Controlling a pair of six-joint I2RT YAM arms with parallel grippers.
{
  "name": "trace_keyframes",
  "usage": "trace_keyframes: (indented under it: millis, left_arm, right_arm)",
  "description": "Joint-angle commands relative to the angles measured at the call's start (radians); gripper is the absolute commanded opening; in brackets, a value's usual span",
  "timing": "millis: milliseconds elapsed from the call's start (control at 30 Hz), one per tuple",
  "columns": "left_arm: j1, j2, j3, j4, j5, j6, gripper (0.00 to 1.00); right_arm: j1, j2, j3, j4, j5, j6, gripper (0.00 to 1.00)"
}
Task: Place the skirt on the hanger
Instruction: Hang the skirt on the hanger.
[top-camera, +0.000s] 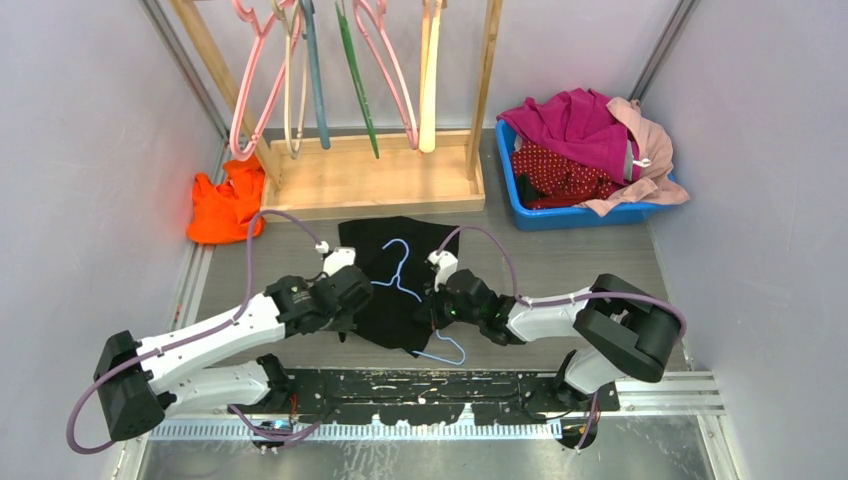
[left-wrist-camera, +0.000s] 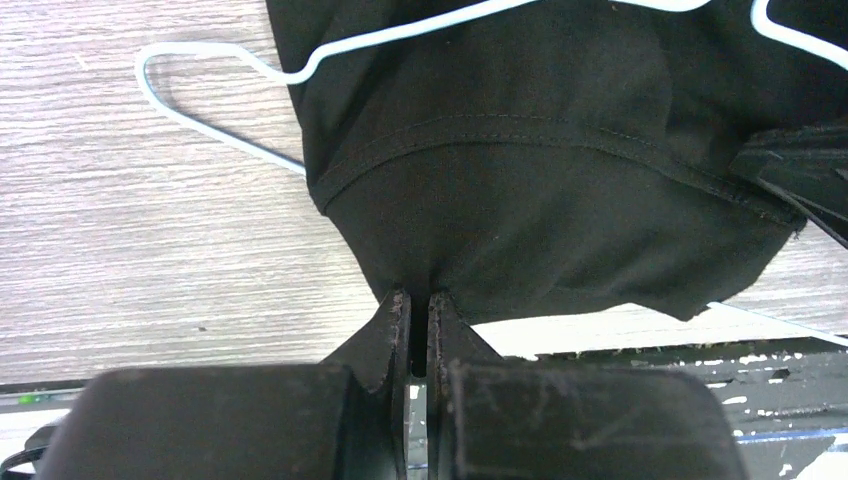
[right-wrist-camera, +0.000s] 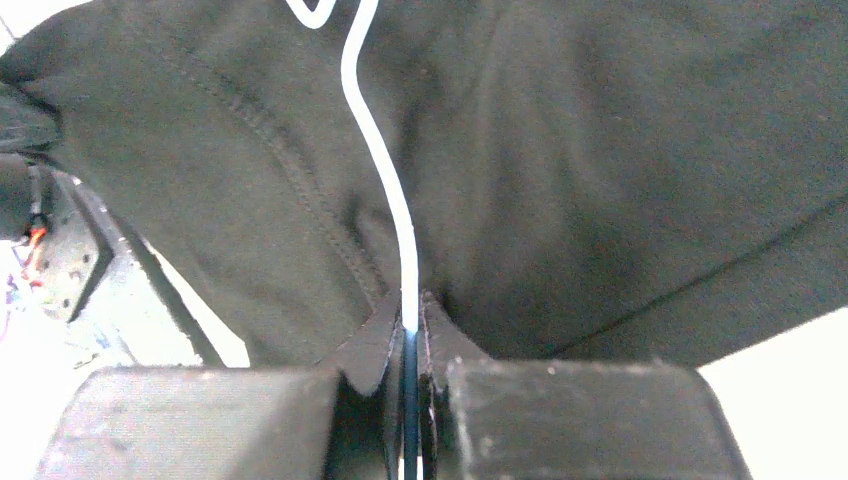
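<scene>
On table (top-camera: 600, 262), black skirt (top-camera: 380, 252) under blue hanger (right-wrist-camera: 406, 260); left gripper (left-wrist-camera: 420, 300) pinches skirt hem; right gripper (right-wrist-camera: 405, 312) pinches hanger wire.

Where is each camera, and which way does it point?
Top external: above, behind the robot, looking down at the wood-grain table; both arms show.
Left wrist: faces the black fabric garment; left tool pinches its edge.
Right wrist: faces that garment; right tool grips the thin pale blue hanger.
All share garment and hanger.
</scene>
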Motion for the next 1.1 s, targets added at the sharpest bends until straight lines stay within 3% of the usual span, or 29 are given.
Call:
trace_keyframes:
  millis: [0,267,500,900,1067]
  left_arm:
    - [0.018,-0.030,0.073,-0.042,0.030,0.033,0.00]
    - [0.048,-0.004,0.162,-0.081,0.071,0.092,0.00]
    - [0.076,-0.015,0.165,-0.091,0.099,0.115,0.00]
    - [0.117,-0.057,0.265,-0.189,0.114,0.171,0.00]
    - [0.116,-0.054,0.232,-0.186,0.164,0.178,0.00]
  right_arm:
    - [0.048,-0.059,-0.033,0.080,0.160,-0.026,0.01]
    - [0.213,-0.146,-0.110,0.072,0.478,0.021,0.01]
    - [0.300,-0.164,-0.144,0.083,0.657,0.038,0.01]
    - [0.306,-0.147,-0.163,0.116,0.726,0.033,0.01]
    - [0.302,-0.135,-0.098,0.087,0.729,-0.044,0.01]
